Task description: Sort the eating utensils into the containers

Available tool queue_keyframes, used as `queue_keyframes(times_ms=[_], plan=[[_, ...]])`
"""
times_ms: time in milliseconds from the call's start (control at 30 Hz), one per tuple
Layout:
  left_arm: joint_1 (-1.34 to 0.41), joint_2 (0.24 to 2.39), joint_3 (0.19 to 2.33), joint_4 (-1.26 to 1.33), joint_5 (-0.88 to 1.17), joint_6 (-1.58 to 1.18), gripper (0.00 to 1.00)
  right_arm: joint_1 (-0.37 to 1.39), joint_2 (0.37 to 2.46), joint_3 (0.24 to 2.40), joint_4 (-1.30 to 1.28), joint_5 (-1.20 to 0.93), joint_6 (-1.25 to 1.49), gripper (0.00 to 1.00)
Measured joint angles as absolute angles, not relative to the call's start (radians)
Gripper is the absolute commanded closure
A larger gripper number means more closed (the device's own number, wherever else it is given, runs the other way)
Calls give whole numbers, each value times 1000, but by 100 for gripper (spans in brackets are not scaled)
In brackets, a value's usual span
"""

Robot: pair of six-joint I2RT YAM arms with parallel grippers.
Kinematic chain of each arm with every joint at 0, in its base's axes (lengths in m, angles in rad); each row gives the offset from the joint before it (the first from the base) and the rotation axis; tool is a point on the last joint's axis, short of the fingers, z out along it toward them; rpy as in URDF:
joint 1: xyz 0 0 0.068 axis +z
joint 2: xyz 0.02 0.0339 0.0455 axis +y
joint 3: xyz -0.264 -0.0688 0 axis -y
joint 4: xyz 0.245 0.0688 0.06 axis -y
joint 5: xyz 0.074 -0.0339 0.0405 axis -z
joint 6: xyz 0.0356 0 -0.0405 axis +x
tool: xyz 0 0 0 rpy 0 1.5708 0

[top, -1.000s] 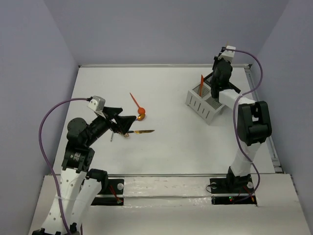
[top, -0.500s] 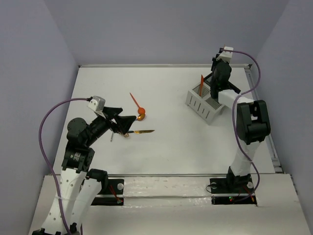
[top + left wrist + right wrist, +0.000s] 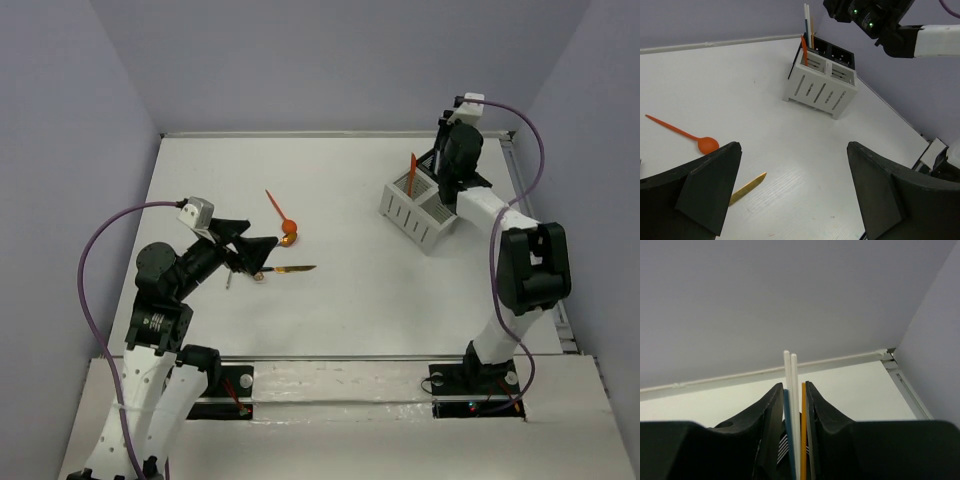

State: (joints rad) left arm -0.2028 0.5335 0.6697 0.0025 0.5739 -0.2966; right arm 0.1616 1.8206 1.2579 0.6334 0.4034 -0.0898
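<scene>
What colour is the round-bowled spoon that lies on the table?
Orange-red. The spoon shows best in the left wrist view.

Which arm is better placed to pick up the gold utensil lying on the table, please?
Left: the left gripper, open, hovers beside the gold utensil; the right gripper is away at the caddy.

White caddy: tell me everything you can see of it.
The white caddy looks like moulded plastic: a boxy holder with vertical slats in its walls and square compartments open at the top. It stands upright on the white table, toward the far right, its back joined to a black box. An orange-red utensil stands in its left-end compartment as the left wrist view shows it, leaning slightly. Thin white sticks rise just behind; which compartment holds them is unclear.
</scene>
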Motion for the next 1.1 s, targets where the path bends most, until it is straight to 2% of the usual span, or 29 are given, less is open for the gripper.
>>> queue_keyframes(times_ms=[200,333,533,667,867,1100], plan=[[-187,529,670,2,573,-297,1,258,1642,1318,428,286,58,80],[-181,517,670,2,565,-297,1,414,1629,1354,337,191,160,82],[-181,515,670,2,558,-297,1,688,1674,1248,210,46,191,82],[-181,513,670,2,552,-297,1,808,1734,1217,134,-44,168,74],[-179,494,670,-20,501,-296,1,900,1853,1280,54,-79,110,55],[-174,470,691,-81,344,-297,1,968,2012,1415,2,-62,74,50]])
